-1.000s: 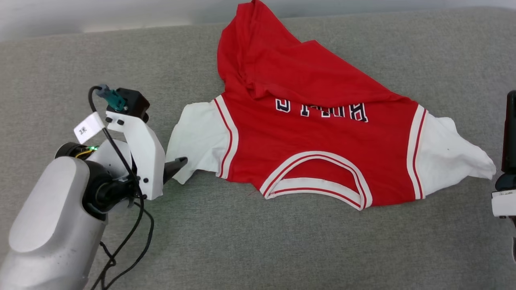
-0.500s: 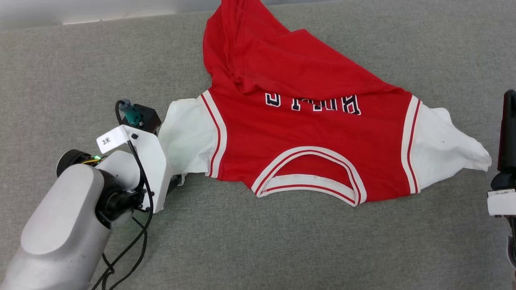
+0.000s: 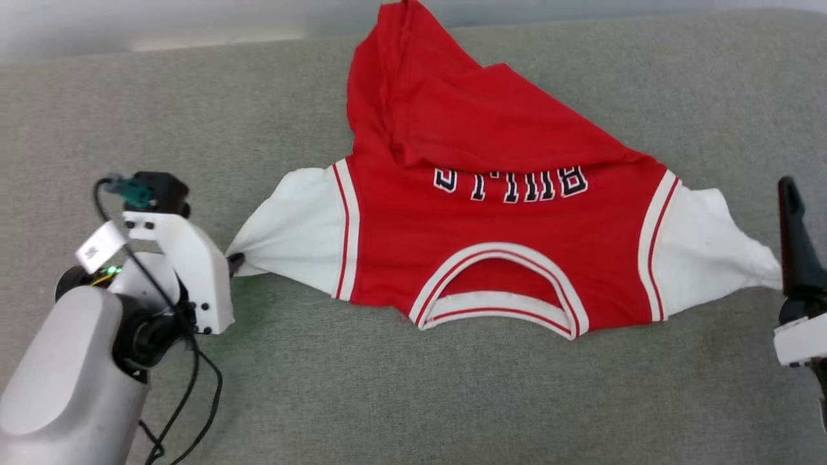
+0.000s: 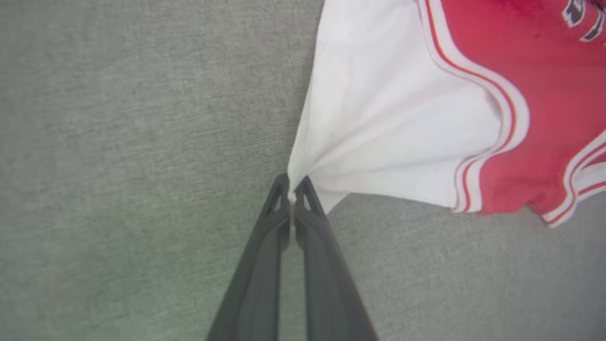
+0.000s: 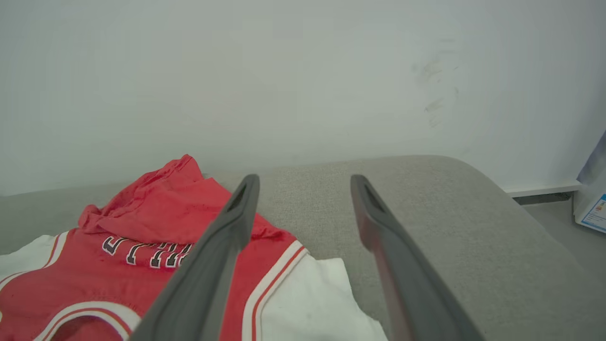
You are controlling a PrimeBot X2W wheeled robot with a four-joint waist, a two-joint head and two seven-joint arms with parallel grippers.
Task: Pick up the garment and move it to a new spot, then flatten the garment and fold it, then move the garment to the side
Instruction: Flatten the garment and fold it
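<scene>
The left pincer [image 4: 293, 187] has just closed: a second ago its fingers stood apart at the edge of the white left sleeve [image 4: 388, 123], and now they are pressed together on the sleeve's outer corner, with the cloth gathered into creases that fan out from the tips. The sleeve, which lay slack with a blunt edge, is now drawn into a point toward the arm, and more of the chest lettering [image 3: 510, 184] has slid out from under the folded-over red lower half [image 3: 452, 110]. I judge that the grip is taken and a first outward pull has begun, so the flattening step is under way, though that lower half is still doubled over the chest and must be spread. The right pincer [image 5: 305, 182] holds nothing, its fingers wide apart, and hovers just beside the tip of the right sleeve [image 3: 711, 252], closer than it was. From the left pincer the garment [image 3: 491, 245] stretches away to the robot's right across the grey upholstered surface [image 3: 387, 400], collar [image 3: 497, 303] toward the robot, ending near the right pincer.
</scene>
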